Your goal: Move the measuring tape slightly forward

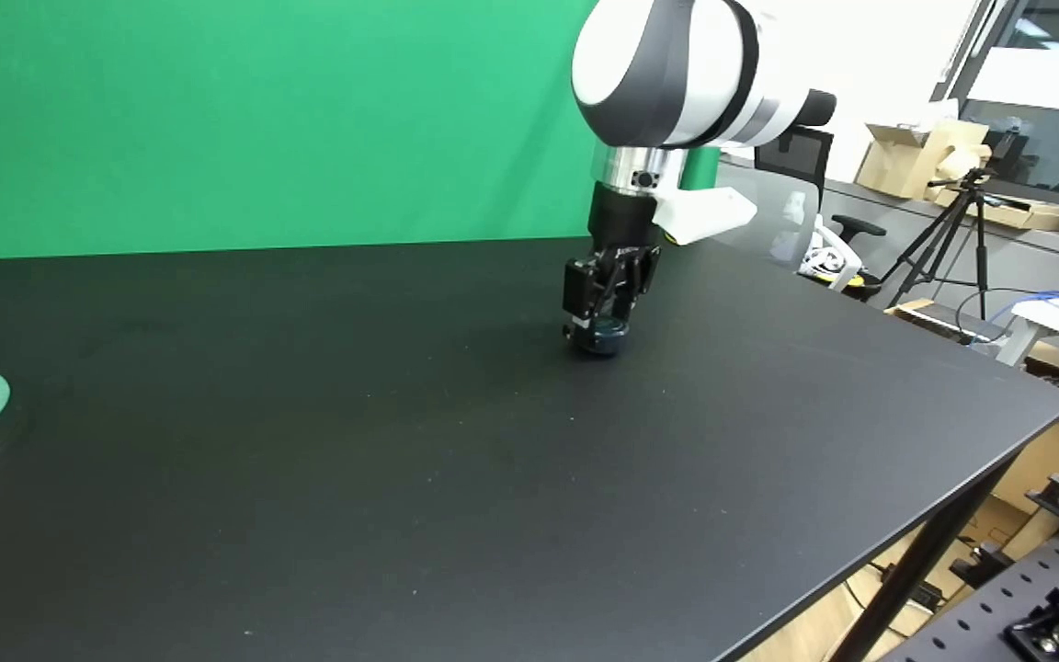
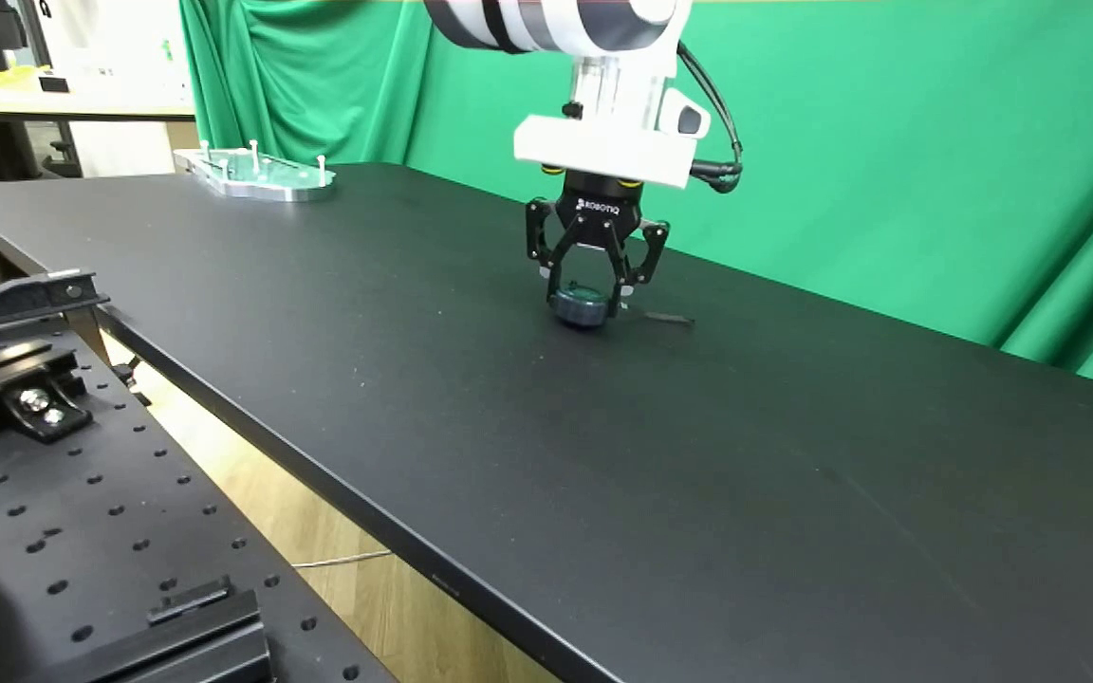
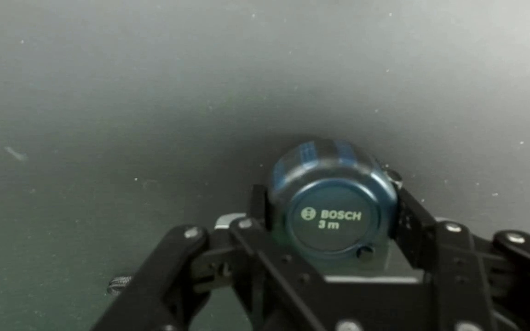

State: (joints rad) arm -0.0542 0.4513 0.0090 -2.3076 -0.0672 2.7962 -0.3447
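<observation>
Arm [image 1: 663, 74] is clad in white, broken by grey panels [image 1: 635, 118] and black band [image 1: 748, 55]. Silver collar [image 1: 621, 170] is fitted below. Blocky white cover [image 2: 603, 150] is mounted lower, yellow patches [image 2: 630, 183] glimpsed beneath. Black cables [image 2: 717, 98] are looped at side. White, dark-windowed housing [image 2: 684, 112] is fixed alongside, possibly camera, too small to tell. Gripper [image 2: 584, 300] is finished in black, white ROBOTIQ lettering [image 2: 598, 207] printed; links [image 3: 460, 262] are studded with silver screws [image 3: 245, 223].

Green backdrop [image 1: 263, 129], tripod [image 1: 980, 234] and perforated plate [image 2: 91, 552] suggest a lab.
</observation>
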